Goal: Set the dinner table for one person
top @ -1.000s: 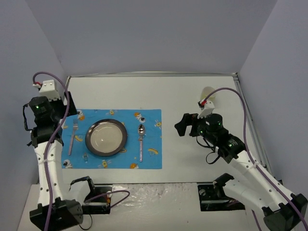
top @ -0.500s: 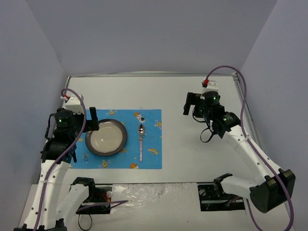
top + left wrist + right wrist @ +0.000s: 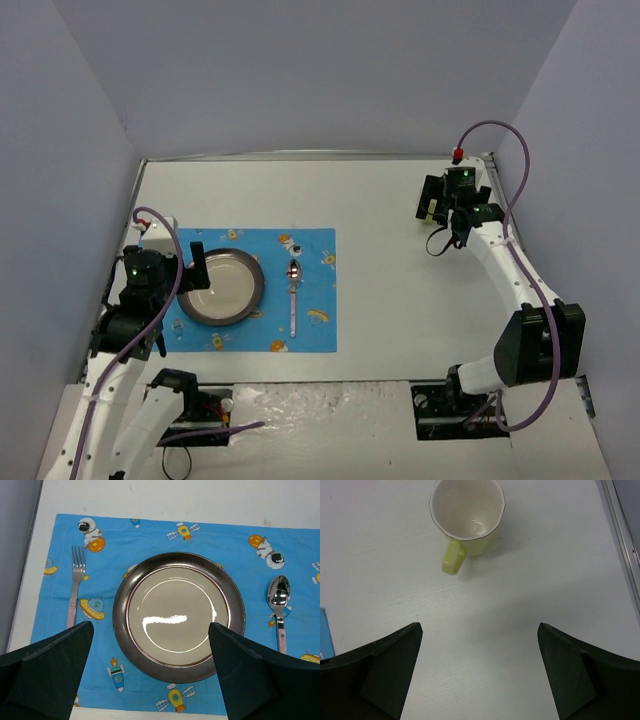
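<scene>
Both arms have moved since one second ago. From the far-left corner of the mat, the left arm has come nearer to its base, and the left gripper [image 3: 195, 265] now hangs over the 9 o'clock rim of the plate [image 3: 221, 286]. The right arm has stretched away from the middle right, and the right gripper [image 3: 432, 200] is now near the 2 o'clock corner of the surface [image 3: 380, 300].

That white surface fills the whole floor of the workspace under both arms. A thin metal edge [image 3: 620, 540] runs along its right side.

A blue mat [image 3: 150, 535] with cartoon prints lies flat on the surface, toward 9 o'clock. The dark-rimmed plate [image 3: 120, 615] sits in the middle of the mat. A fork [image 3: 74, 597] lies on the mat at 9 o'clock from the plate, tines toward 12 o'clock. A spoon [image 3: 278, 605] lies at 3 o'clock from the plate, bowl toward 12 o'clock. Neither touches the plate.

In the left wrist view, the left gripper [image 3: 150, 630] stands wide, holds nothing, and hangs above the plate.

In the right wrist view, a pale yellow cup [image 3: 467, 515] stands upright on the bare surface at 12 o'clock. It is white inside, and its handle [image 3: 453, 560] points to about 7 o'clock. The right gripper [image 3: 480, 630] is also spread wide, holds nothing, and is apart from the cup.
</scene>
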Robot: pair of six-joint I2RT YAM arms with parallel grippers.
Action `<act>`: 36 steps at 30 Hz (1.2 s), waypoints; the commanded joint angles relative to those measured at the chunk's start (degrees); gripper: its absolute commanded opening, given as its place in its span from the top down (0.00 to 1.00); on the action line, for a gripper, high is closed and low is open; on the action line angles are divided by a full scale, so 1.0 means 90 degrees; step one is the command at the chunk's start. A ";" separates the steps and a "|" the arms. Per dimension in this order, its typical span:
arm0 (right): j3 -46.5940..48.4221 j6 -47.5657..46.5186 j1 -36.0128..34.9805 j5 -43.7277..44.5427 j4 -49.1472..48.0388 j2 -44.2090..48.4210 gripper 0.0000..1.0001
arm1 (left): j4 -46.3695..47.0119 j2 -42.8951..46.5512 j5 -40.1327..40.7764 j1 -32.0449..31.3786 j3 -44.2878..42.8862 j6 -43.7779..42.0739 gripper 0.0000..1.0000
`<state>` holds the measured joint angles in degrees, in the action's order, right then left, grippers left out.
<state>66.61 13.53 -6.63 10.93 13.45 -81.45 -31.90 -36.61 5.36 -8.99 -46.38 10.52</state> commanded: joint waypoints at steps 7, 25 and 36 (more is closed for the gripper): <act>0.0852 -0.0230 0.0044 -0.0209 -0.0309 -0.1202 0.16 | 0.0233 0.0053 0.0354 -0.0018 -0.0080 -0.0106 0.03; 0.1377 0.0663 0.0034 0.0177 -0.0898 -0.2333 0.29 | 0.0253 -0.0082 0.0352 -0.0017 -0.0052 -0.0145 0.03; 0.1413 0.0811 0.0040 0.0690 -0.1040 -0.2721 0.41 | 0.0253 -0.0152 0.0339 -0.0026 -0.0042 -0.0154 0.03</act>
<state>77.06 19.66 -6.09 13.23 6.75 -106.07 -31.92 -37.22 7.79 -9.02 -46.12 9.63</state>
